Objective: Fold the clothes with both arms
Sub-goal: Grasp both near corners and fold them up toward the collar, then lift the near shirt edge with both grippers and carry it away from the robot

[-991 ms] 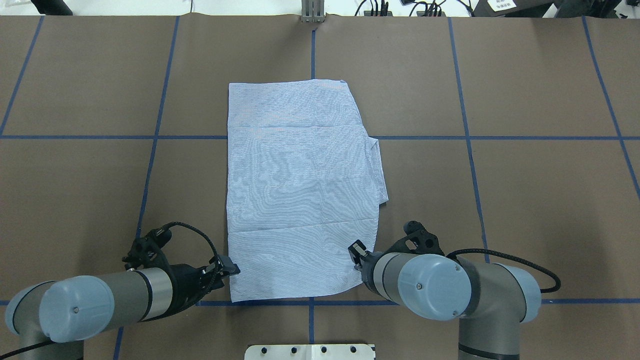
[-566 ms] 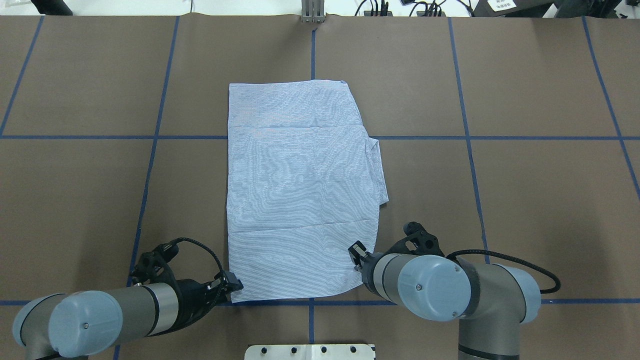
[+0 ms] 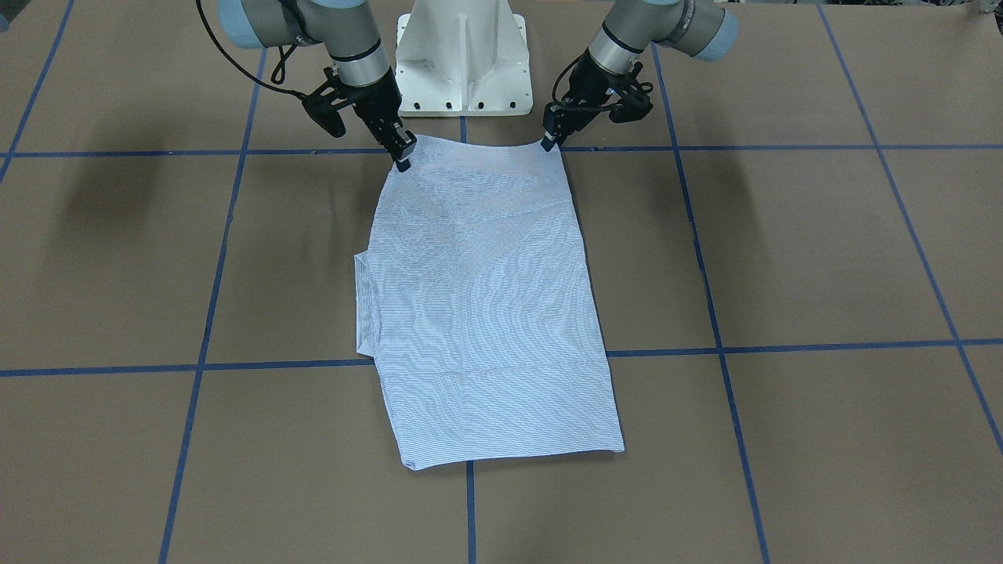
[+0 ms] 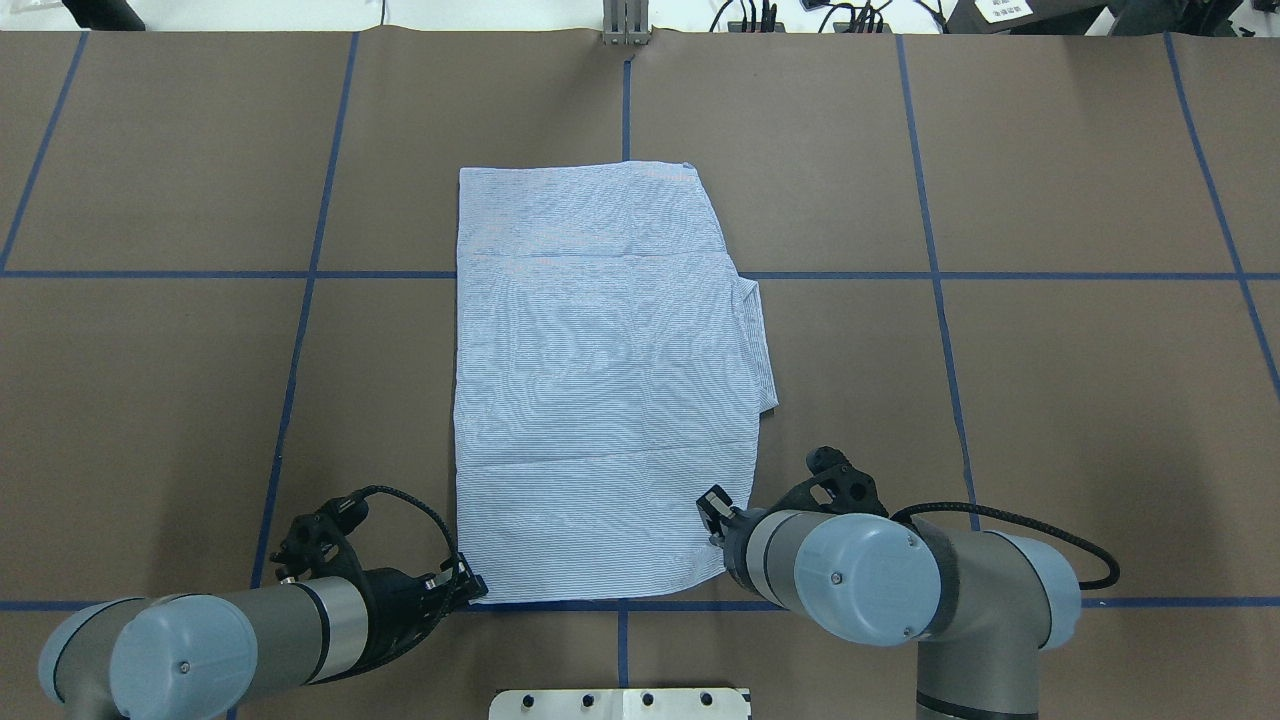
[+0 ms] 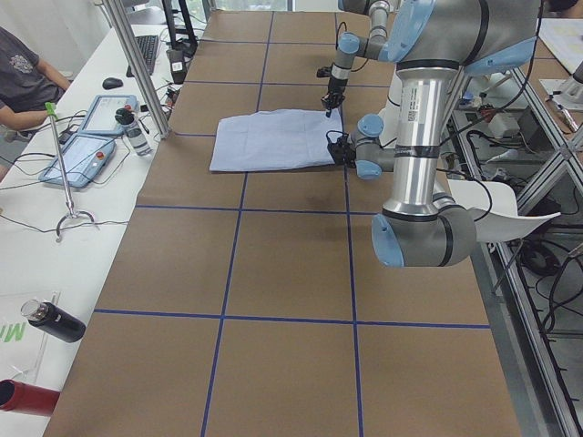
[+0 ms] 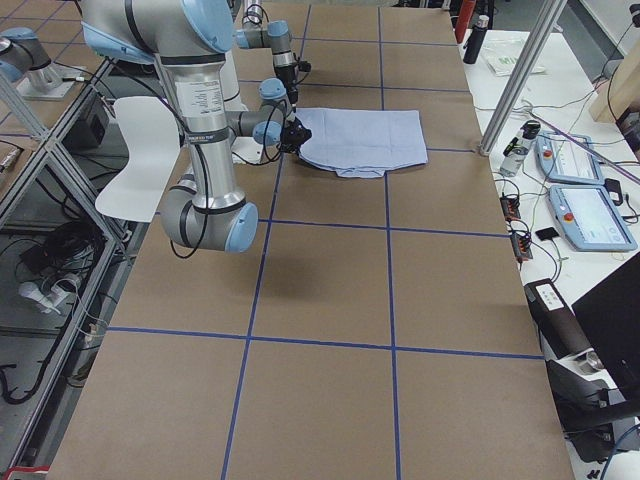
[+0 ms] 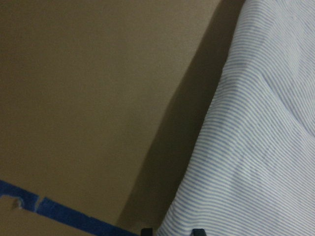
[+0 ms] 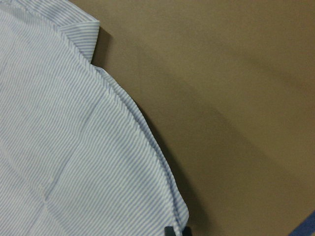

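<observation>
The light-blue striped shirt lies folded flat in a tall rectangle at the table's middle, with a fold sticking out on its right edge; it also shows in the front view. My left gripper sits low at the shirt's near left corner, its two tips a little apart and straddling the cloth edge. My right gripper is at the near right hem, its tips nearly together on the curved edge. In the front view the left gripper is on the right and the right gripper on the left.
The brown table is crossed by blue tape lines. The white pedestal base stands just behind the shirt's near edge. A metal post stands at the far edge. Tablets and bottles lie on the side bench.
My left gripper has moved towards the robot along the shirt's left edge, down to the near left corner. The right arm and the shirt have not moved.
</observation>
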Controlling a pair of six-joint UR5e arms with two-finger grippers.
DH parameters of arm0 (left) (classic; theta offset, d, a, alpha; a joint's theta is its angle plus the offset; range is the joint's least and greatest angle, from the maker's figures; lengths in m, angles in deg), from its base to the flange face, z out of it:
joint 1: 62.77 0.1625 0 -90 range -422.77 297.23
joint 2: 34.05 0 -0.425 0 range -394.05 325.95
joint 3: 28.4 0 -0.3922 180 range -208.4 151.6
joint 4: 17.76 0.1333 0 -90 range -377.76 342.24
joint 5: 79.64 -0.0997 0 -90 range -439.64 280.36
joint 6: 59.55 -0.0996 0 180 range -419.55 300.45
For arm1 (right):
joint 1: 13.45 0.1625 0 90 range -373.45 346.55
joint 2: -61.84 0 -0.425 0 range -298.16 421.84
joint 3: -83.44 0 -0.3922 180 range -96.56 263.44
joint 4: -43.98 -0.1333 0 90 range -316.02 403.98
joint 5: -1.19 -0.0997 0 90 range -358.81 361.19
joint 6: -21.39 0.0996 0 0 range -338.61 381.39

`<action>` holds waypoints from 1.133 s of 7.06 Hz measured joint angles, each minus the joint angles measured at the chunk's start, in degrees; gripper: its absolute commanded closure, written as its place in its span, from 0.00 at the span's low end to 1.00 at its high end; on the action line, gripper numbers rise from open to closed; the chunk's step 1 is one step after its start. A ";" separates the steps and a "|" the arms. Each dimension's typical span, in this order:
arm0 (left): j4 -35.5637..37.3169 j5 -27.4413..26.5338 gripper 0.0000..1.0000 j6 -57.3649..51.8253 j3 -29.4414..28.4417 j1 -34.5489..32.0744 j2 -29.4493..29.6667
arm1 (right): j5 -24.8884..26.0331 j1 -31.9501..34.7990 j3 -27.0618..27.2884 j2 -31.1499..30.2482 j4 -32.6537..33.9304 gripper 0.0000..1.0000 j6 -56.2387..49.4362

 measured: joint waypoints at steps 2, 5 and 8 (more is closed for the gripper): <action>-0.02 -0.07 1.00 0.00 0.16 0.05 0.10 | 0.00 -0.03 0.00 -0.01 -0.02 1.00 0.00; -0.06 0.13 1.00 0.14 6.62 -0.57 -1.89 | 0.08 0.04 3.31 -1.08 -0.05 1.00 0.37; -0.01 1.65 1.00 0.88 11.73 -3.89 -2.25 | -2.54 3.17 8.66 -1.21 2.32 1.00 0.35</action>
